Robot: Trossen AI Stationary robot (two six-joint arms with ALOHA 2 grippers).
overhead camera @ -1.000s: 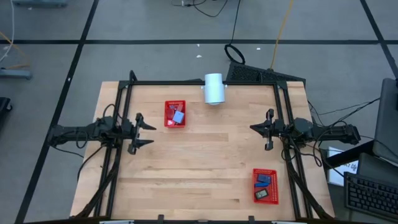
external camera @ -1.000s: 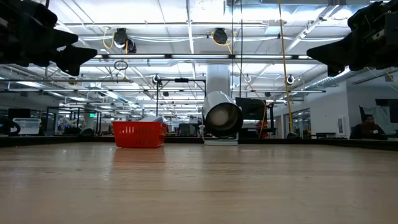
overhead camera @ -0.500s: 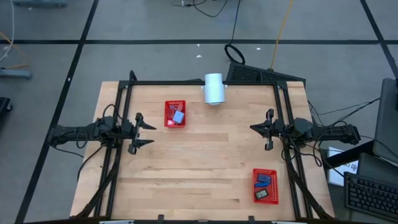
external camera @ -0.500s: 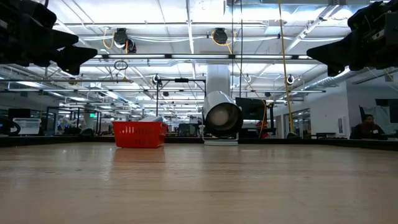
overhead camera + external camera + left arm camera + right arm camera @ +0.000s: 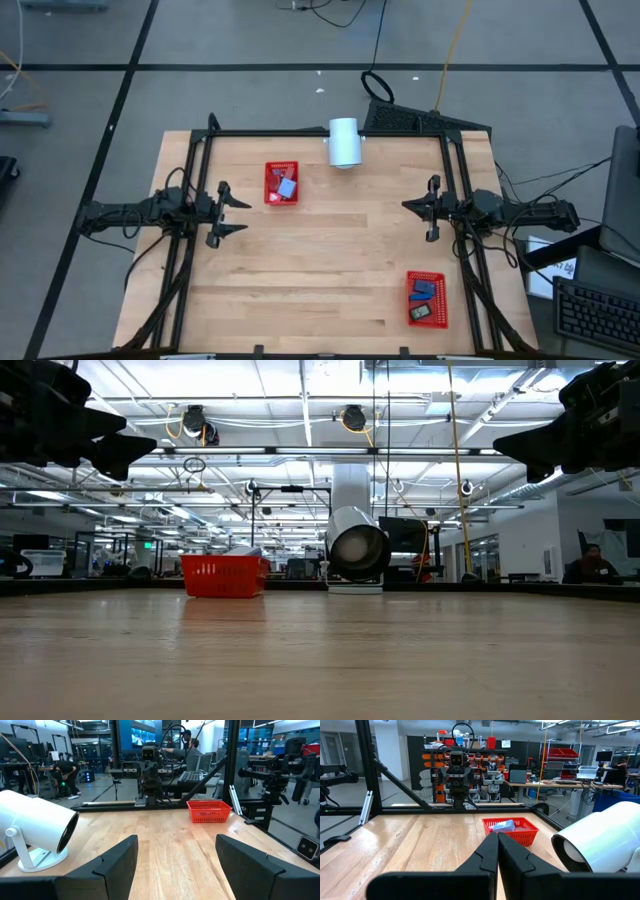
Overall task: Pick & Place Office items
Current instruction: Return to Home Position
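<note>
Two red mesh baskets hold the office items. The far-left basket (image 5: pixel 282 183) holds a light blue piece (image 5: pixel 287 187) among red ones; the piece also shows in the right wrist view (image 5: pixel 504 825). The near-right basket (image 5: pixel 426 298) holds a dark blue piece (image 5: pixel 424 290) and a black piece (image 5: pixel 421 313). My left gripper (image 5: pixel 243 215) is open and empty above the table's left side, its fingers wide apart in its wrist view (image 5: pixel 175 852). My right gripper (image 5: pixel 406 206) is shut and empty above the right side, its fingers meeting in its wrist view (image 5: pixel 497 840).
A white cylinder (image 5: pixel 344 142) lies on its stand at the table's far edge, mid-width; it also shows in the low view (image 5: pixel 355 550). A dark frame (image 5: pixel 320 133) runs along the table's far edge and sides. Bare wood lies between the two grippers.
</note>
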